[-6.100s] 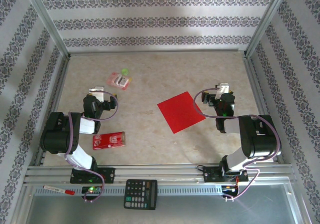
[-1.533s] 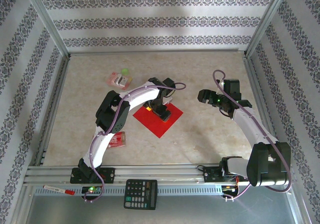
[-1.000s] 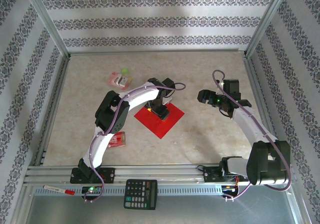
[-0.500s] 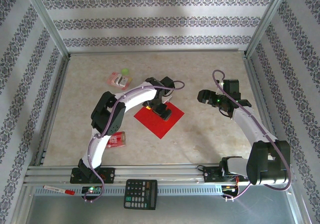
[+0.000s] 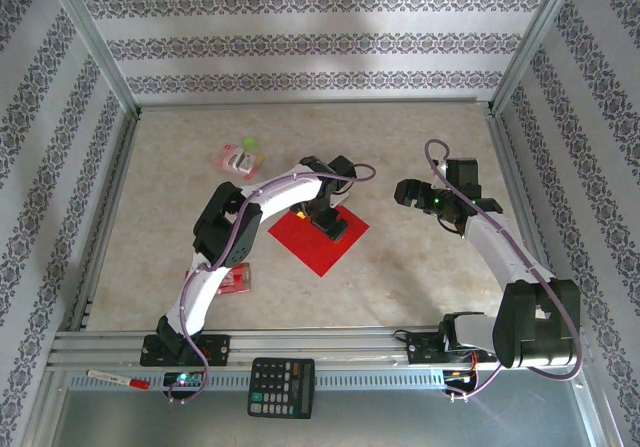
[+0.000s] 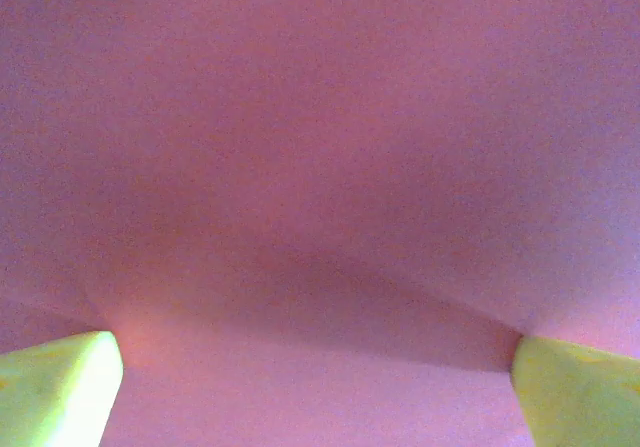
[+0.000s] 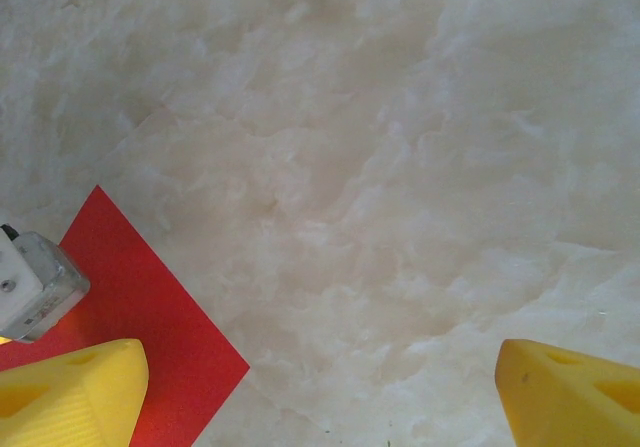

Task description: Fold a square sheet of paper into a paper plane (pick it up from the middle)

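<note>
While the left gripper presses on the plain bright red square sheet of paper, centre of the top view, its fingers are spread wide and pinch nothing yet. In the left wrist view the yellow-green fingertips sit in the lower corners with red paper spanning between them. A dark band runs tip to tip there, maybe a slight buckle, can't tell.

Risks: the paper is thin and flat, so closing could skid the pads over it with no ridge caught. It could also drag the sheet or crumple it into a stray crease. Contact looks just off the sheet's middle, towards its upper corner, though the arm hides part of it, so a lift could hang lopsided.

The right gripper, right of centre, is also spread and empty over bare table, well apart from the sheet. Its wrist view catches a red corner at lower left.

The beige marble-look tabletop looks smooth, likely slippery. A small red rectangular packet with white print lies at lower left. A pink-and-white packet lies at upper left. A black calculator and a pen sit along the bottom. Grey-patterned striped wallpaper and aluminium frame posts enclose it all.
</note>
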